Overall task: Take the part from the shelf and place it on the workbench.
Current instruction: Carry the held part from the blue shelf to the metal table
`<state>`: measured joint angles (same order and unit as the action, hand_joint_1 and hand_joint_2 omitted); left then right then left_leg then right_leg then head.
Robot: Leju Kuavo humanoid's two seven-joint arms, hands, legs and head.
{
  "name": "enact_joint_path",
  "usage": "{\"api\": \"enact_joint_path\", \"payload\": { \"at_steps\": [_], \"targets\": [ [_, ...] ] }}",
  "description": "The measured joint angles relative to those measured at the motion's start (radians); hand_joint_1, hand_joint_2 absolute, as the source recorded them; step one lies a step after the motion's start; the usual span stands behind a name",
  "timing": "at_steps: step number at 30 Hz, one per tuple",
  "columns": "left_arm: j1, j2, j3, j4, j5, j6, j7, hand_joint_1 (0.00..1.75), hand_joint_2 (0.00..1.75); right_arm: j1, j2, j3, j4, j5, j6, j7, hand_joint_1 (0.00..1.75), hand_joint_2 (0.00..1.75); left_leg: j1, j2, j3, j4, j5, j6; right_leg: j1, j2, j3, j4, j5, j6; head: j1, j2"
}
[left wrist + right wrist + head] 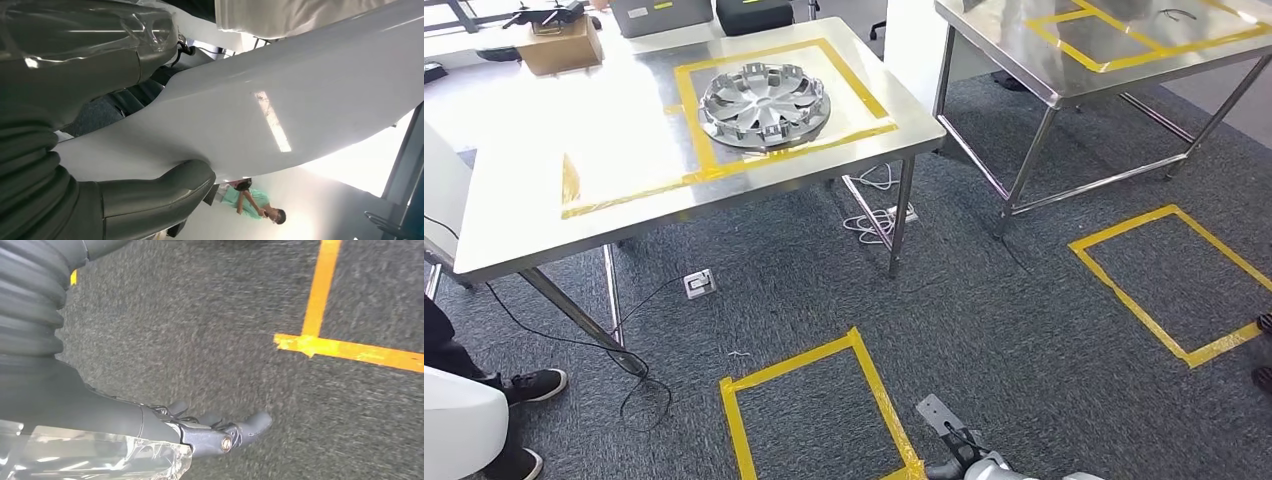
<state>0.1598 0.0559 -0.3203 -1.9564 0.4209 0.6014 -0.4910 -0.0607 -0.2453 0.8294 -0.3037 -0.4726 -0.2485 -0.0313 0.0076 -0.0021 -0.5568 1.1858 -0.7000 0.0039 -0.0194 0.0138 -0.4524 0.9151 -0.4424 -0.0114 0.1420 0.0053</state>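
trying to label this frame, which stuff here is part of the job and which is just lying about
Part of the job:
- large glossy white curved panel, gripped by the left hand
- steel workbench with a yellow tape rectangle

Just lying about:
- silver plastic hubcap inside the tape rectangle
- brown cardboard box
- white power strip on the carpet
- second steel table

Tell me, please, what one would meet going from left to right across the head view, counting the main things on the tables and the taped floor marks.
Cardboard box → hubcap on the near workbench → taped floor rectangle → second steel table → another taped floor rectangle.
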Motion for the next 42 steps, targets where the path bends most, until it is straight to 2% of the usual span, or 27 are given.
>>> {"api": "enact_joint_path", "payload": {
  "at_steps": [1, 2, 5, 6, 8, 10, 11, 13, 14, 15, 16, 18, 19, 20, 22, 25, 27, 29, 30, 31, 33, 34, 35, 36, 39, 41, 42],
  "targets": [
    [0.001, 0.0, 0.0, 0.0, -0.001, 0.0, 0.0, 1.75, 1.75, 0.0, 0.002, 0.0, 0.0, 0.0, 0.001, 0.0, 0.0, 1.75, 0.002, 0.0, -0.021, -0.037, -0.023, -0.001, -0.002, 0.003, 0.016, 0.001, -0.016, 0.004, 0.0, 0.0],
    [0.003, 0.001, 0.0, 0.001, -0.003, 0.0, 0.0, 1.75, 1.75, 0.002, 0.003, -0.001, 0.0, 0.0, 0.002, 0.0, 0.0, 1.75, 0.004, 0.0, -0.037, -0.087, 0.007, -0.001, -0.003, 0.005, 0.033, 0.0, -0.033, 0.008, 0.0, 0.0],
    [0.013, 0.002, -0.001, 0.007, -0.008, 0.0, 0.002, 1.75, 1.75, 0.007, 0.007, -0.002, 0.001, -0.001, 0.004, 0.0, 0.0, 1.75, -0.004, 0.0, -0.053, -0.209, 0.287, 0.012, -0.004, 0.011, 0.067, -0.001, -0.076, 0.026, 0.001, 0.0],
    [0.013, 0.003, -0.001, 0.008, -0.009, 0.001, 0.003, 1.75, 1.75, 0.009, 0.008, -0.003, 0.002, -0.002, 0.004, 0.0, 0.0, 1.75, -0.01, 0.0, -0.052, -0.22, 0.338, 0.02, -0.005, 0.013, 0.07, -0.004, -0.084, 0.034, 0.001, 0.0],
    [0.009, 0.003, -0.002, 0.008, -0.01, 0.0, 0.008, 1.75, 1.75, 0.01, 0.011, -0.008, 0.002, -0.009, 0.004, -0.001, 0.0, 1.75, -0.015, -0.003, -0.043, -0.225, 0.329, 0.035, -0.006, 0.01, 0.075, -0.015, -0.1, 0.05, 0.002, 0.0],
    [0.002, 0.004, -0.003, 0.008, -0.01, -0.001, 0.014, 1.75, 1.75, 0.013, 0.012, -0.018, 0.002, -0.024, 0.003, -0.006, 0.0, 1.75, -0.013, -0.005, -0.027, -0.239, 0.318, 0.047, -0.005, 0.001, 0.057, 0.024, -0.121, 0.053, 0.004, 0.0],
    [-0.003, 0.004, -0.005, 0.01, -0.008, -0.002, 0.018, 1.75, 1.75, 0.016, 0.013, -0.024, 0.002, -0.032, 0.002, -0.009, 0.0, 1.75, -0.012, -0.005, -0.019, -0.245, 0.313, 0.052, -0.003, -0.002, 0.02, 0.086, -0.141, 0.049, 0.005, 0.0],
    [-0.01, 0.005, -0.007, 0.018, -0.002, -0.002, 0.022, 1.75, 1.75, 0.026, 0.014, -0.032, 0.002, -0.038, 0.001, -0.015, 0.0, 1.75, -0.015, -0.007, -0.009, -0.247, 0.298, 0.059, -0.004, -0.004, -0.099, 0.255, -0.181, 0.043, 0.005, 0.0],
    [-0.011, 0.006, -0.007, 0.023, 0.003, -0.002, 0.022, 1.75, 1.75, 0.032, 0.016, -0.033, 0.002, -0.038, 0.001, -0.016, 0.0, 1.75, -0.016, -0.008, -0.002, -0.246, 0.289, 0.06, -0.004, -0.004, -0.155, 0.319, -0.186, 0.046, 0.005, 0.0],
    [-0.01, 0.006, -0.006, 0.028, 0.008, -0.002, 0.02, 1.75, 1.75, 0.037, 0.017, -0.034, 0.003, -0.037, 0.001, -0.016, 0.0, 1.75, -0.018, -0.01, 0.008, -0.246, 0.28, 0.06, -0.004, -0.004, -0.191, 0.343, -0.172, 0.052, 0.005, 0.0],
    [-0.01, 0.007, -0.006, 0.031, 0.012, -0.001, 0.019, 1.75, 1.75, 0.04, 0.018, -0.035, 0.003, -0.035, 0.001, -0.016, 0.0, 1.75, -0.019, -0.011, 0.02, -0.246, 0.27, 0.059, -0.004, -0.005, -0.206, 0.323, -0.137, 0.063, 0.005, 0.0],
    [-0.009, 0.009, -0.006, 0.036, 0.017, -0.001, 0.017, 1.75, 1.75, 0.043, 0.018, -0.036, 0.005, -0.033, 0.001, -0.016, 0.0, 1.75, -0.021, -0.012, 0.045, -0.246, 0.249, 0.055, 0.0, -0.007, -0.187, 0.182, -0.029, 0.078, 0.006, 0.0],
    [-0.008, 0.011, -0.006, 0.038, 0.019, -0.001, 0.016, 1.75, 1.75, 0.044, 0.018, -0.037, 0.006, -0.033, 0.001, -0.016, 0.0, 1.75, -0.023, -0.013, 0.054, -0.245, 0.237, 0.051, 0.004, -0.007, -0.171, 0.111, 0.018, 0.076, 0.005, 0.0],
    [-0.006, 0.014, -0.006, 0.04, 0.02, -0.001, 0.016, 1.75, 1.75, 0.046, 0.019, -0.038, 0.007, -0.033, 0.001, -0.015, 0.0, 1.75, -0.026, -0.014, 0.06, -0.243, 0.226, 0.047, 0.008, -0.008, -0.158, 0.062, 0.047, 0.066, 0.005, 0.0],
    [-0.001, 0.02, -0.006, 0.043, 0.022, -0.001, 0.014, 1.75, 1.75, 0.05, 0.021, -0.041, 0.008, -0.035, 0.003, -0.014, 0.0, 1.75, -0.029, -0.017, 0.069, -0.247, 0.211, 0.039, 0.013, -0.008, -0.145, 0.033, 0.059, 0.042, 0.003, 0.0],
    [0.004, 0.033, -0.007, 0.043, 0.022, 0.001, 0.014, 1.75, 1.75, 0.053, 0.029, -0.043, 0.009, -0.037, 0.014, -0.014, 0.0, 1.75, -0.025, -0.013, 0.073, -0.229, 0.185, 0.024, 0.002, -0.007, -0.114, 0.009, 0.052, 0.02, 0.001, 0.0],
    [0.008, 0.042, -0.007, 0.044, 0.023, 0.004, 0.015, 1.75, 1.75, 0.054, 0.034, -0.043, 0.011, -0.03, 0.028, -0.012, 0.0, 1.75, -0.02, -0.01, 0.017, -0.118, 0.134, 0.01, -0.001, -0.006, -0.088, -0.005, 0.043, 0.006, 0.0, 0.0],
    [0.015, 0.048, -0.006, 0.044, 0.023, 0.008, 0.016, 1.75, 1.75, 0.055, 0.037, -0.04, 0.013, -0.017, 0.041, -0.007, 0.0, 1.75, -0.012, -0.01, -0.074, 0.02, 0.098, -0.001, -0.003, -0.003, -0.067, -0.013, 0.027, 0.0, 0.0, 0.0],
    [0.018, 0.051, -0.006, 0.044, 0.023, 0.008, 0.017, 1.75, 1.75, 0.056, 0.038, -0.038, 0.013, -0.013, 0.044, -0.003, 0.0, 1.75, -0.008, -0.009, -0.106, 0.05, 0.111, -0.003, -0.004, -0.001, -0.054, -0.017, 0.016, 0.0, 0.0, 0.0],
    [0.02, 0.052, -0.006, 0.044, 0.023, 0.009, 0.019, 1.75, 1.75, 0.057, 0.039, -0.036, 0.014, -0.011, 0.046, 0.002, 0.0, 1.75, -0.006, -0.008, -0.12, 0.039, 0.15, -0.005, -0.005, 0.001, -0.037, -0.021, 0.004, 0.002, 0.0, 0.0],
    [0.02, 0.052, -0.006, 0.044, 0.018, 0.009, 0.022, 1.75, 1.75, 0.056, 0.039, -0.035, 0.014, -0.013, 0.044, 0.005, 0.0, 1.75, -0.004, -0.005, -0.103, -0.087, 0.279, -0.001, -0.006, 0.004, -0.001, -0.032, -0.02, 0.008, 0.0, 0.0],
    [0.02, 0.053, -0.006, 0.044, 0.013, 0.008, 0.023, 1.75, 1.75, 0.053, 0.04, -0.035, 0.014, -0.017, 0.042, 0.005, 0.0, 1.75, -0.005, -0.004, -0.085, -0.151, 0.331, 0.004, -0.003, 0.005, 0.016, -0.038, -0.03, 0.012, 0.0, 0.0],
    [0.019, 0.053, -0.006, 0.044, 0.007, 0.007, 0.026, 1.75, 1.75, 0.051, 0.04, -0.035, 0.014, -0.025, 0.037, 0.004, 0.0, 1.75, -0.007, -0.003, -0.071, -0.197, 0.363, 0.01, -0.001, 0.006, 0.028, -0.041, -0.04, 0.019, 0.0, 0.0],
    [0.017, 0.053, -0.005, 0.044, -0.001, 0.004, 0.029, 1.75, 1.75, 0.048, 0.041, -0.037, 0.014, -0.036, 0.032, 0.003, 0.0, 1.75, -0.01, -0.001, -0.063, -0.22, 0.372, 0.017, 0.0, 0.008, 0.037, -0.043, -0.047, 0.026, 0.0, 0.0],
    [-0.003, 0.055, -0.005, 0.044, -0.021, -0.012, 0.049, 1.75, 1.75, 0.043, 0.044, -0.054, 0.014, -0.078, 0.016, -0.004, 0.0, 1.75, -0.01, 0.006, -0.038, -0.239, 0.345, 0.035, 0.002, 0.006, 0.034, -0.019, -0.048, 0.043, 0.001, 0.0],
    [-0.021, 0.058, -0.005, 0.047, -0.03, -0.019, 0.057, 1.75, 1.75, 0.038, 0.048, -0.07, 0.014, -0.097, 0.013, -0.017, 0.0, 1.75, -0.003, 0.003, -0.005, -0.276, 0.323, 0.044, 0.0, 0.0, -0.021, 0.074, -0.056, 0.048, 0.002, 0.0],
    [-0.027, 0.06, -0.005, 0.052, -0.034, -0.021, 0.058, 1.75, 1.75, 0.037, 0.051, -0.076, 0.014, -0.103, 0.013, -0.025, 0.0, 1.75, -0.001, -0.001, 0.014, -0.291, 0.311, 0.048, -0.001, -0.003, -0.059, 0.141, -0.078, 0.046, 0.003, 0.0]
  ]
}}
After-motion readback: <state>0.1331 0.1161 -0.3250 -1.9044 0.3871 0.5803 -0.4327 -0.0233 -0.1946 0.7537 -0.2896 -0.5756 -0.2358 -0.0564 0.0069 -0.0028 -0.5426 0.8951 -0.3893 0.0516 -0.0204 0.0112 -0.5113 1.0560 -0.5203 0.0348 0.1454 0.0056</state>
